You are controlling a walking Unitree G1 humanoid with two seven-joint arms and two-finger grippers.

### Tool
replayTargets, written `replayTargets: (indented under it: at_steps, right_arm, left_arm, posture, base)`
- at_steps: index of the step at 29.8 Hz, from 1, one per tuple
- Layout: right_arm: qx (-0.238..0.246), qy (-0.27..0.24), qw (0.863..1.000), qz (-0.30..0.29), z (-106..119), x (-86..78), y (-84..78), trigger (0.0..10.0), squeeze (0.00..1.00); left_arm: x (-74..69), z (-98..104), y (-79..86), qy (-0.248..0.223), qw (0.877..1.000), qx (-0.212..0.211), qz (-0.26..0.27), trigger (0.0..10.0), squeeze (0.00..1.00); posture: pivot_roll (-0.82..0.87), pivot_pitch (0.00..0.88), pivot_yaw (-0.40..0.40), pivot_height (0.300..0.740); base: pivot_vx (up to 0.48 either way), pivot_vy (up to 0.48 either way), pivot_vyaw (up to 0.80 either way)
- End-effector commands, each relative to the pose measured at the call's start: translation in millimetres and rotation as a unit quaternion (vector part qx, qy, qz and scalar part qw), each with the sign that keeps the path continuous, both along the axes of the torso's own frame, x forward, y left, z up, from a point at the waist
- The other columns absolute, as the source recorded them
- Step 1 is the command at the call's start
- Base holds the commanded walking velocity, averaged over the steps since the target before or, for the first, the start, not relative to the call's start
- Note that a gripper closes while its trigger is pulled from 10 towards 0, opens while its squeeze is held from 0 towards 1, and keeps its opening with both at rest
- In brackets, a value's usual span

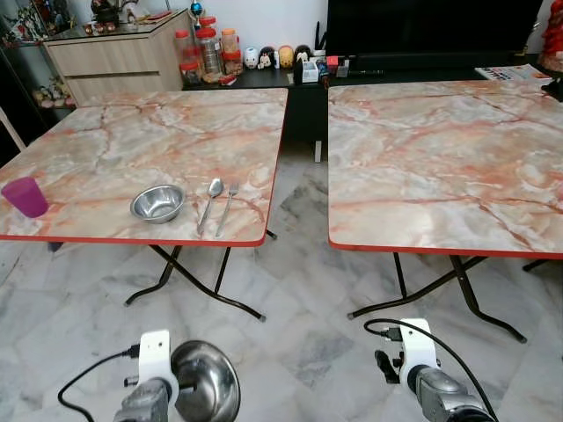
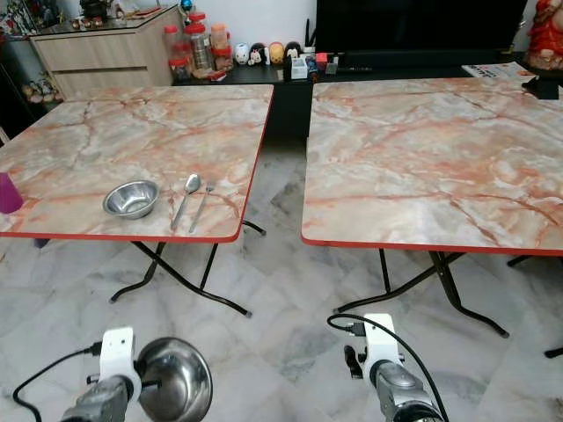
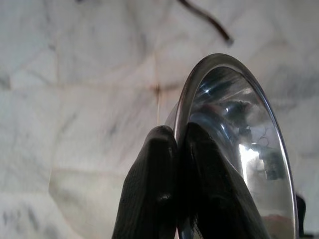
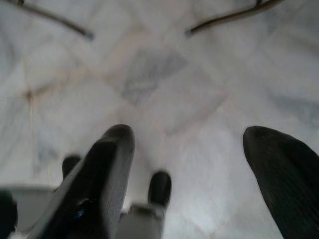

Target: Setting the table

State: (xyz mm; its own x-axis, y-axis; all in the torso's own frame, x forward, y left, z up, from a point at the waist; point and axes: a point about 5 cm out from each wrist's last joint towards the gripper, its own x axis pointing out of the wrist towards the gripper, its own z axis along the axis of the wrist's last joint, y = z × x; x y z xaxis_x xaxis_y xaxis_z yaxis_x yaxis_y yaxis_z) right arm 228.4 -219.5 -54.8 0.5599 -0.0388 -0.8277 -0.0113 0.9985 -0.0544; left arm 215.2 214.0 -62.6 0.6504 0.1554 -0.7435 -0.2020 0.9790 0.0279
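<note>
Currently facing two marble-pattern folding tables with red edges, side by side, a strip of marble floor (image 1: 299, 290) between them. Right table (image 1: 449, 163) fills the right half of the head frame. Left table (image 1: 149, 158) fills the upper left and carries a set place near its front edge: steel bowl on the table (image 1: 157, 203), then a spoon (image 1: 211, 200) just beside it, then a fork (image 1: 228, 207) just beside the spoon, both lying roughly parallel with handles toward me. Purple cup (image 1: 25, 196) sits at the far left edge of the frame, well apart from the bowl.

Behind the tables, top of frame: a wooden cabinet (image 1: 119, 54) upper left, a dark low shelf with jars (image 1: 207, 51) and small figurines (image 1: 274, 57), and a big black TV screen (image 1: 431, 31) upper right.

My left gripper (image 3: 177, 164) is low at the bottom left of the head frame, over the floor. Fingers are pinched tight on the rim of a second steel bowl (image 1: 204, 382), one finger inside, one outside; the bowl is held on edge, with its hollow side facing right in the head view.

My right gripper (image 4: 194, 169) is low at the bottom right of the head frame, also over the floor. Fingers are spread wide, nothing between them, just floor tiles and table legs (image 4: 229, 16) in its wrist view.
</note>
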Motion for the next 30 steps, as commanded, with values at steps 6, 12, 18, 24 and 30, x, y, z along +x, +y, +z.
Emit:
replayTargets:
  at_steps: [6, 12, 18, 24, 30]
  right_arm:
    - [0.003, 0.028, 1.0, -0.003, -7.1, -13.6, -5.2, 10.0, 0.0]
    - [-0.007, 0.049, 0.999, 0.005, -8.0, -16.5, -7.7, 10.0, 0.0]
    - [-0.015, 0.068, 0.997, 0.019, -6.3, -14.6, -9.3, 10.0, 0.0]
    - [-0.018, 0.085, 0.995, 0.041, -5.5, -13.5, -7.7, 10.0, 0.0]
    - [0.002, 0.02, 0.999, 0.025, -1.0, -3.2, -2.0, 10.0, 0.0]
  left_arm:
    - [-29.4, -16.8, -3.8, 0.043, 0.999, -0.007, 0.001, 10.0, 0.0]
    - [-39.5, -22.0, -6.2, 0.063, 0.998, 0.002, -0.027, 10.0, 0.0]
    - [-38.3, -20.9, -5.9, 0.055, 0.997, 0.017, -0.047, 10.0, 0.0]
    - [-41.4, -21.9, -4.1, 0.057, 0.997, 0.021, -0.047, 10.0, 0.0]
    - [-41.3, -20.5, 2.0, 0.05, 0.998, 0.023, -0.029, 10.0, 0.0]
  posture:
    - [-0.1, 0.0, 0.072, 0.74]
    - [-0.11, 0.028, 0.074, 0.74]
    - [-0.1, 0.053, 0.072, 0.74]
    - [-0.1, 0.055, 0.079, 0.74]
    - [-0.08, 0.056, 0.077, 0.74]
  base:
    - [0.0, 0.0, 0.0]
    - [0.0, 0.0, 0.0]
    - [0.0, 0.0, 0.0]
    - [0.0, 0.0, 0.0]
    - [0.0, 0.0, 0.0]
